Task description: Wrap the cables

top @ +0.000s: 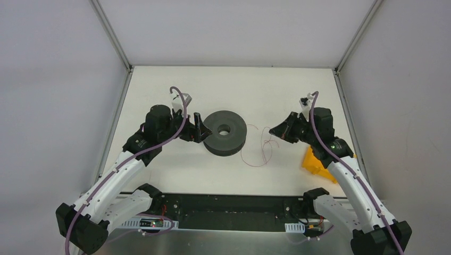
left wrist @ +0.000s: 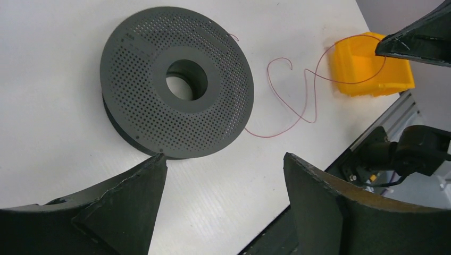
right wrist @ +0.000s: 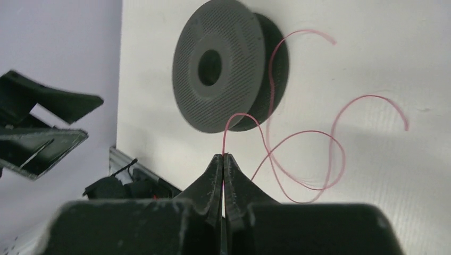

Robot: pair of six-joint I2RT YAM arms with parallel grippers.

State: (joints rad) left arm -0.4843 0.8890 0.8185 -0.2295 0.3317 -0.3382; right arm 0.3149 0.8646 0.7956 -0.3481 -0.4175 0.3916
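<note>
Cables [top: 264,152] right of spool [top: 237,133], on table [top: 287,90]

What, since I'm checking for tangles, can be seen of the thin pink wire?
The wire is a thread-thin, pinkish-red strand, limp, lying in loose crossing loops on the white table beside the dark grey spool. One stretch runs to the spool's rim; another rises into the shut tips of the right pincer, which pinch it.

spool [left wrist: 133,79] — matt perforated plastic | bin [left wrist: 367,69] — smooth plastic | table [left wrist: 53,133] matt
</note>
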